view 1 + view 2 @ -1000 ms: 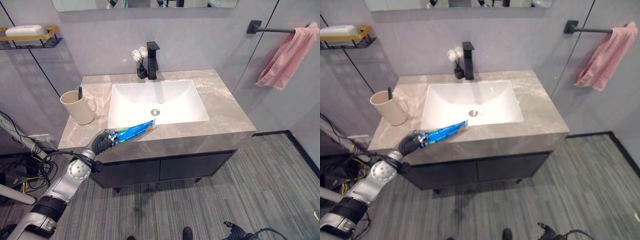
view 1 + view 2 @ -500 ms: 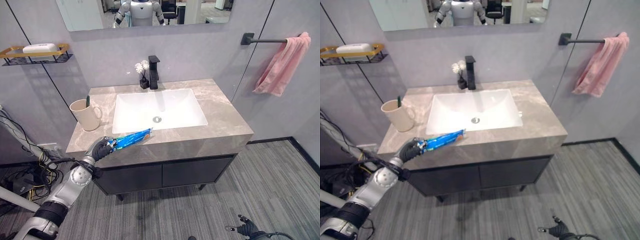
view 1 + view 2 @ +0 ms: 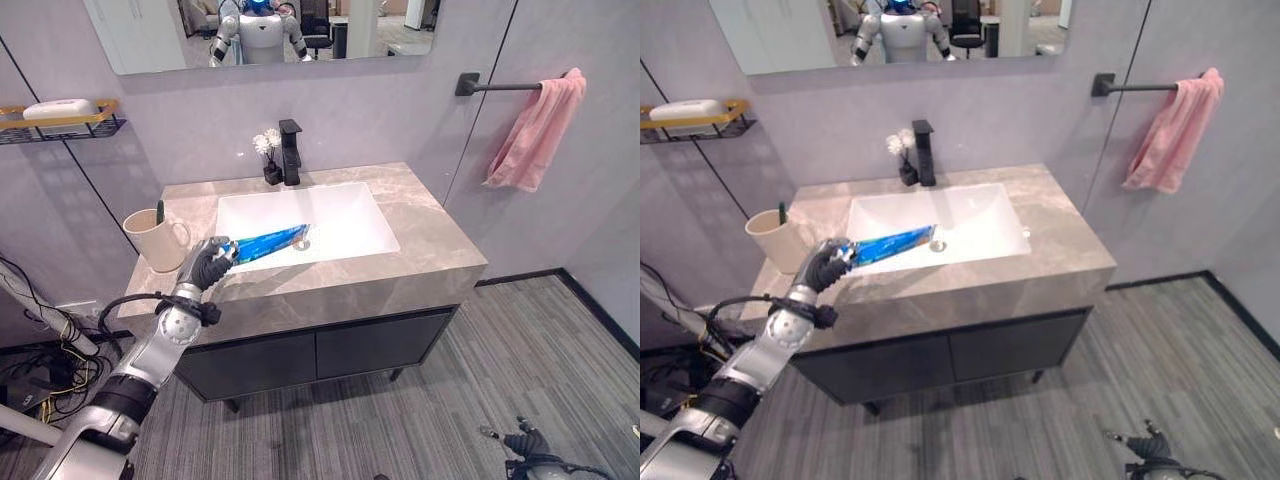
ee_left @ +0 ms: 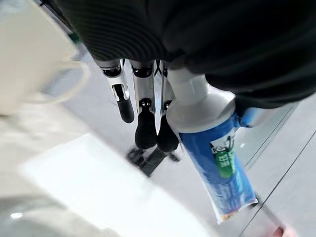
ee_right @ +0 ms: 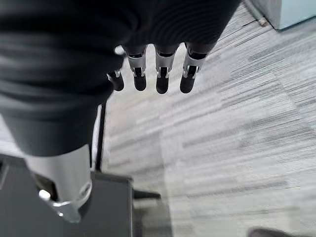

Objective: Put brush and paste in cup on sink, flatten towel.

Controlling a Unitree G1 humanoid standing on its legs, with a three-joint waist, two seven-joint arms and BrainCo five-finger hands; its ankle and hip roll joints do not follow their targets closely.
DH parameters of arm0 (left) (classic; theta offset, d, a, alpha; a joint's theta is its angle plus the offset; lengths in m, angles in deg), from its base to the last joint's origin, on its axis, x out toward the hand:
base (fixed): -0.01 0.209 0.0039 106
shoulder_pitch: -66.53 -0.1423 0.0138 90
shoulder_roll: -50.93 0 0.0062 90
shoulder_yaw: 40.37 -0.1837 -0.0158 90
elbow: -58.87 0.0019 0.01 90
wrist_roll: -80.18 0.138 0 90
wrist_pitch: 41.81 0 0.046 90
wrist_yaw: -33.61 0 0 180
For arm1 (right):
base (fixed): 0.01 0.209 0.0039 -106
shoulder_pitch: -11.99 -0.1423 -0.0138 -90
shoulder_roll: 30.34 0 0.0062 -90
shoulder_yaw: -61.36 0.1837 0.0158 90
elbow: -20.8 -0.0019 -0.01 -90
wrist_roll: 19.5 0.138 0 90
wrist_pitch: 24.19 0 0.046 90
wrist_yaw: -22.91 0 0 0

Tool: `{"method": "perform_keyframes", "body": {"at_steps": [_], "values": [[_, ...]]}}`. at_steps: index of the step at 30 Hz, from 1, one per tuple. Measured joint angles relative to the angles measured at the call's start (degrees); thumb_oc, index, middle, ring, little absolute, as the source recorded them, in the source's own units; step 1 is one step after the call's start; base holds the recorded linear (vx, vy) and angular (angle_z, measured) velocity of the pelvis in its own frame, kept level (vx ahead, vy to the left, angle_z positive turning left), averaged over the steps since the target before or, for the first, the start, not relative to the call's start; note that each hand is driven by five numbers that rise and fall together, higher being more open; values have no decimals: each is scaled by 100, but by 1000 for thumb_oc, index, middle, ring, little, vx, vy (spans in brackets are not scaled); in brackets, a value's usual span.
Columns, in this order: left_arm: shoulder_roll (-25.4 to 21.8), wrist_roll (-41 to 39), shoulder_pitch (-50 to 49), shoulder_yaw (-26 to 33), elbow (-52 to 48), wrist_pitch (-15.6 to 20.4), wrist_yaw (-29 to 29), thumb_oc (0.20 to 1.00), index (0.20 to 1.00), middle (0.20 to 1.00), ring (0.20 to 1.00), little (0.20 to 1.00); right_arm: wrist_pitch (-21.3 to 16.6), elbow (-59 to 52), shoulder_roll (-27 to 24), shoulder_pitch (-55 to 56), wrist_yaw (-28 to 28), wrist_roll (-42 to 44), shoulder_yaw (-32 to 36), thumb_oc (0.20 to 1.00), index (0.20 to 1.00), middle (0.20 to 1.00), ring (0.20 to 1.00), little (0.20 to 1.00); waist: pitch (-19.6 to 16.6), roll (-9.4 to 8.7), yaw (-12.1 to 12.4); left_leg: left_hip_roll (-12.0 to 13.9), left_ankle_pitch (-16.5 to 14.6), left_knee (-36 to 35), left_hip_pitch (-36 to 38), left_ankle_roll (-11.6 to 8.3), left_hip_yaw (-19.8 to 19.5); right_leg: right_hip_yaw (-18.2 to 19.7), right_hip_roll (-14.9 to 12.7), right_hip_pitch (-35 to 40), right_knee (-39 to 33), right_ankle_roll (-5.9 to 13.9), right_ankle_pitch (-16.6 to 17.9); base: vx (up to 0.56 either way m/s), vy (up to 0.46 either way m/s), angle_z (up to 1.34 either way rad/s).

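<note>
The left hand (image 3: 207, 264) grips the paste (image 3: 266, 241) at its cap end, pinched between thumb and index finger with the other fingers reaching out beside the tube, as the left wrist view confirms. The tube points out over the basin (image 3: 350, 215), its flat tail above the drain area. Compared with one second ago, you can see the tube is off the counter (image 3: 440, 250): it lay along the front edge then, and it is now carried in the air, higher and nearer the cup (image 3: 152, 240). Note that the head camera has also shifted, so judge the lift by the tube against the basin, not by its place in the picture.

The cup stands on the counter just beside the hand, on the robot's left of the basin. The brush (image 3: 159, 211) shows as a dark tip above its rim, so that part of the task appears complete. Treat the paste as picked and in transit; the next move likely calls for swinging the tube over the cup and lowering it upright.

The towel (image 3: 530, 130) hangs bunched on the bar (image 3: 497, 85), not yet flattened. The right hand (image 5: 157, 69) hangs relaxed over the floor (image 5: 237, 148), fingers straight.
</note>
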Motion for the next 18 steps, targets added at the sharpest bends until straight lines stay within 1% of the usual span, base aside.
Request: {"method": "perform_keyframes", "body": {"at_steps": [4,6,8,11,12,13,15,16,17,18], "values": [[122,-429,194,32,-1,1,-123,200,200,200,200,200,-49,-312,-74,-37,-148,112,277,1000,1000,1000,1000,1000,-4,0,-54,0,0,0,6,-1,8,8,1,0,-4,2,-1,0,0,0],[155,-839,274,59,-9,8,-212,200,200,200,200,200,-50,-704,-176,-18,-275,200,394,1000,1000,1000,1000,1000,-4,3,-131,-5,-1,0,8,0,16,18,0,-4,-2,5,-2,0,0,0],[157,-1053,327,164,-11,7,-232,200,200,200,200,200,-67,-1018,-219,-20,-393,203,581,1000,1000,1000,1000,1000,-4,1,-161,1,-7,-1,12,2,36,40,5,-15,-13,7,-3,10,2,-5],[143,-1122,417,282,-21,7,-299,200,200,200,200,200,-61,-1332,-317,3,-492,203,764,1000,1000,1000,1000,1000,-3,3,-186,-2,-14,0,30,-3,72,77,7,-19,-11,8,-1,7,4,-7],[131,-1231,484,410,-51,7,-314,200,200,200,200,200,-54,-1953,-335,105,-595,196,1067,1000,1000,1000,1000,1000,7,19,-187,-6,-31,-1,53,10,125,121,5,-29,-12,13,4,3,4,-16],[129,-1289,572,515,-58,7,-343,200,200,200,200,200,-70,-2418,-380,131,-673,190,1222,1000,1000,1000,1000,1000,9,23,-222,-9,-39,-1,71,11,154,146,3,-29,-14,16,7,10,7,-13],[123,-1308,876,601,-94,10,-354,200,200,200,200,200,-125,-2845,-669,91,-783,92,1317,1000,1000,1000,1000,1000,5,11,-270,-12,-51,-2,85,2,155,145,-1,-8,-10,17,5,6,3,-3],[45,-1312,1056,697,-283,14,-416,200,200,200,200,200,-84,-3722,-872,117,-951,-158,1587,1000,1000,1000,1000,1000,30,57,-303,-20,-61,-2,89,16,161,154,-7,-13,-13,11,11,0,0,0],[24,-1313,1121,697,-342,18,-434,200,200,200,200,200,-151,-3833,-931,59,-1009,-273,1615,1000,1000,1000,1000,1000,27,61,-308,-18,-58,-1,89,10,162,154,-6,-10,-13,10,11,0,0,0],[8,-1323,1238,690,-375,22,-443,200,200,200,200,200,-140,-3883,-1019,-84,-1090,-429,1613,1000,1000,1000,1000,1000,27,61,-313,-18,-60,-1,93,10,169,158,-3,-12,-11,9,11,0,0,0]]}}
